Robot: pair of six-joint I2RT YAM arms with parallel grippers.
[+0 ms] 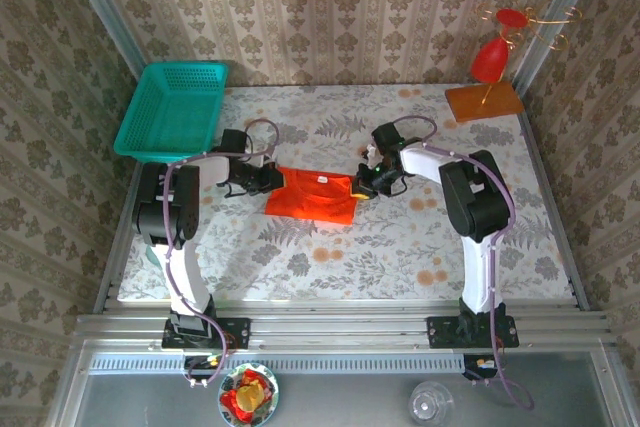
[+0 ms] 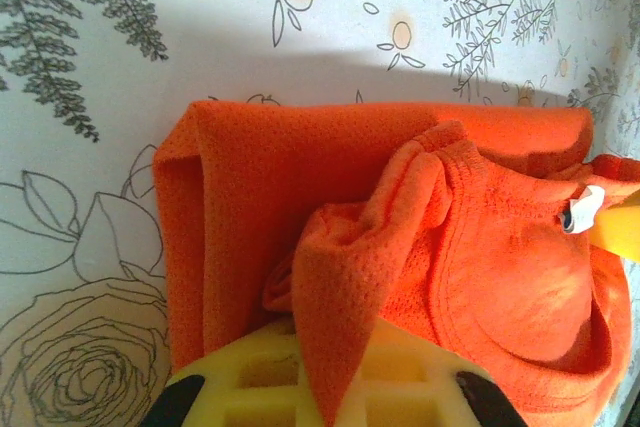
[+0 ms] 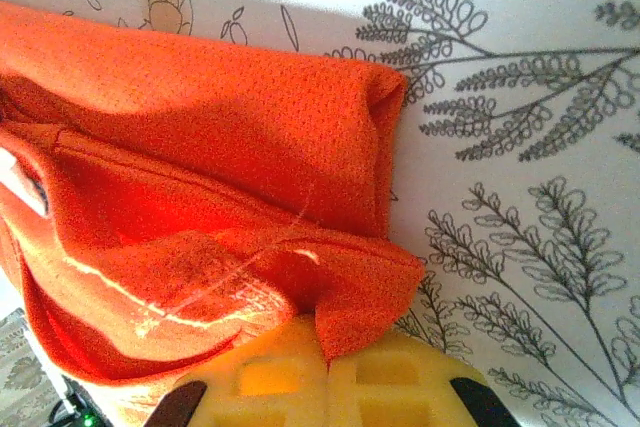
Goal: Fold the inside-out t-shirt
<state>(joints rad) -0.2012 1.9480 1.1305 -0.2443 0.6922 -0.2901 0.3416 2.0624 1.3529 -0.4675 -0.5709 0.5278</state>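
Left claw [image 1: 268, 179] sits at the left edge of the shirt [image 1: 318, 199], closed on a raised flap of orange cloth. The shirt lies as a compact, roughly rectangular bundle near the middle of the table [image 1: 400, 237], stretched between the two claws. Right claw [image 1: 362, 185] meets the shirt's right edge and is likewise clamped on a pinch of cloth.

From above, both arms reach inward toward each other with the bundle flat between them. The left wrist view brings out more: a peak of cloth running down between the yellow pads [image 2: 250, 377], a folded edge lying on the table to the left, and a small white tag [image 2: 582, 209] at the far right. The right wrist view shows a corner of cloth tucked into the seam between its own pads [image 3: 390, 377], a loose thread across the fabric, and a doubled edge resting on the fern print.

A teal basket [image 1: 172, 107] stands at the far-left corner, near the left arm's elbow. A red ornament [image 1: 492, 59] stands at the far-right corner, well apart from the shirt. Bare table lies in front of the bundle and behind it.
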